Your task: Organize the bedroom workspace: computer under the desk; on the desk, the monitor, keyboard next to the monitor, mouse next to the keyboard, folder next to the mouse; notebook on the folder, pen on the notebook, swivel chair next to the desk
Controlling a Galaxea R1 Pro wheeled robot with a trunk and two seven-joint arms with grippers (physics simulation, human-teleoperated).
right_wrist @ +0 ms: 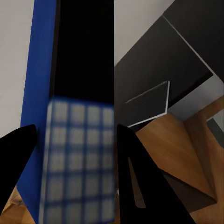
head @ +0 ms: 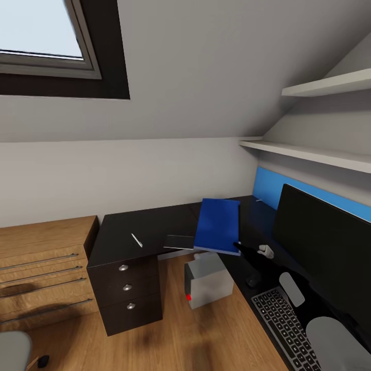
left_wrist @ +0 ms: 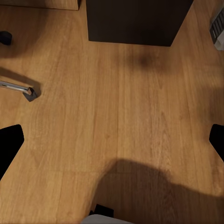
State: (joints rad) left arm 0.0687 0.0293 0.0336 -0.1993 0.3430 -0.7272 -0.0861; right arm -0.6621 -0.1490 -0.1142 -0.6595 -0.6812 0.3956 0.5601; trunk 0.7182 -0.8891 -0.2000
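1. Step in hand, by my reading: moving the folder (head: 217,225) onto the desk (head: 129,232). The right gripper (head: 238,246) grasps the folder by its near edge and holds it tilted above the desk's inner corner. The right wrist view shows the blue cover clamped between the two dark fingers (right_wrist: 140,182).
2. The left gripper (left_wrist: 112,140) hangs over bare wooden floor (left_wrist: 121,93), jaws spread wide and empty.
3. Positions:
   - The monitor (head: 324,247) stands on the desk's right wing, before the blue back panel (head: 273,188).
   - The keyboard (head: 286,324) lies in front of it, the mouse (head: 253,281) just beyond the keyboard's far end.
   - The notebook (head: 179,242) lies at the desk's front edge, partly overhanging.
   - The pen (head: 136,240) lies on the left wing, well apart from the notebook.
   - The computer (head: 206,281) sits on the floor under the desk.
   - A corner of the swivel chair (head: 14,350) shows at lower left, well away from the desk.
4. Next move, judged: lower the folder flat beside the mouse and release; watch clearance to the monitor and notebook.
5. Containers: the three drawers of the drawer unit (head: 127,288) are shut; so are those of the wooden chest (head: 44,273). Contents unseen. The wall shelves (head: 309,152) look bare.
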